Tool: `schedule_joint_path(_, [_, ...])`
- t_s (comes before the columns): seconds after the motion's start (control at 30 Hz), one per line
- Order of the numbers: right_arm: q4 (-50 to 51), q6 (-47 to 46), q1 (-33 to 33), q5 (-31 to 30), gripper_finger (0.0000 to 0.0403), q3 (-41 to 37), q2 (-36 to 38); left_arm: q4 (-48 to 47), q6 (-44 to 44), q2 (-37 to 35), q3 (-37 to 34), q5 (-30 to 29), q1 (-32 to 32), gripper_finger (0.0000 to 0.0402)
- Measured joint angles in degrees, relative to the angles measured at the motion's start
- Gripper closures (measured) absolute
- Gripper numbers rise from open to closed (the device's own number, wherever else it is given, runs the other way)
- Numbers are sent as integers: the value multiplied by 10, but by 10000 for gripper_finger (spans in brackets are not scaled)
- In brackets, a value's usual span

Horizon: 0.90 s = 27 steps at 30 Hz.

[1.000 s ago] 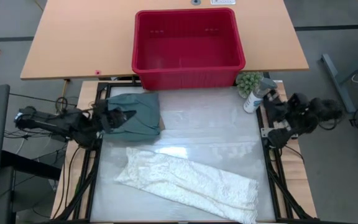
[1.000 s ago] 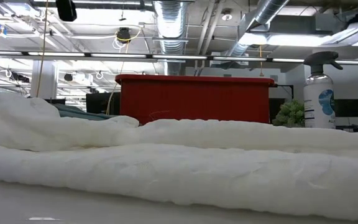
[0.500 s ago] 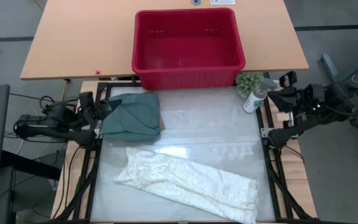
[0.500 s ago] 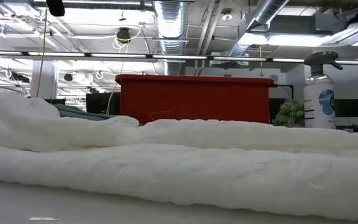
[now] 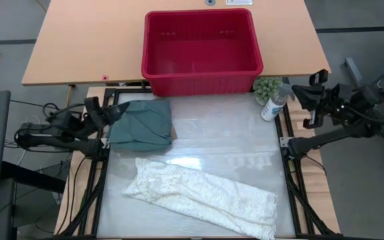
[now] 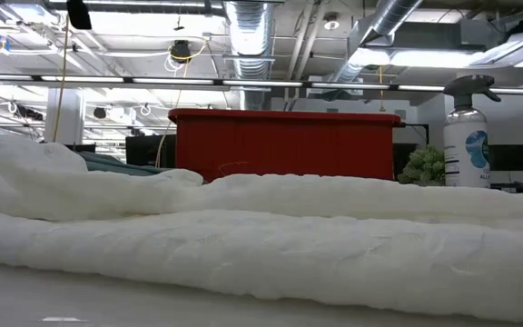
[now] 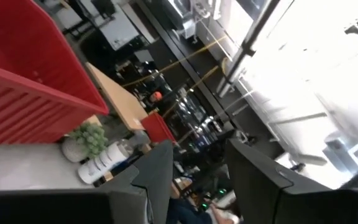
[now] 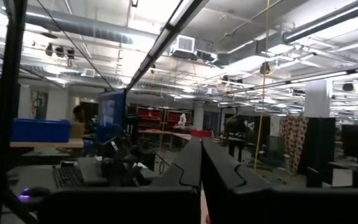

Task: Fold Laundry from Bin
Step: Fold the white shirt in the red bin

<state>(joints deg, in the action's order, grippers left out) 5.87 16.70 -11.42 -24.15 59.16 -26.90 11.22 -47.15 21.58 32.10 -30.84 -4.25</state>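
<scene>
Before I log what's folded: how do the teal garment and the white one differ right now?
The teal garment is a compact folded square; the white garment lies spread long and rumpled. The teal one sits at the mat's left edge, near the bin; the white one runs diagonally across the near half. The teal one looks smooth, the white one textured. Both rest on the mat, outside the bin, with neither gripper touching them.

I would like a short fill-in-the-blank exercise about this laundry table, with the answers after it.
1. The bin at the table's far edge is coloured ____.
2. The folded teal-green garment lies beside the ____ gripper.
3. The white garment lies spread on the ____, not in the bin.
4. The right gripper holds ____.

Answers: red; left; table; nothing
</scene>
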Motion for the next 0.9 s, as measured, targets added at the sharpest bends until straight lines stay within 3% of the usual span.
schedule_joint_path(0.13, [-4,1,4,0,372,0,5,2,-1,3,0,-39,12,262])
schedule_joint_path(0.33, [-3,31,4,2,372,0,7,3,-33,0,0,-35,61,262])
schedule_joint_path(0.63, [-1,57,3,2,372,0,7,-3,-62,11,0,20,144,262])
schedule_joint_path(0.9, [49,17,3,2,372,0,7,-16,-97,61,0,116,202,262])
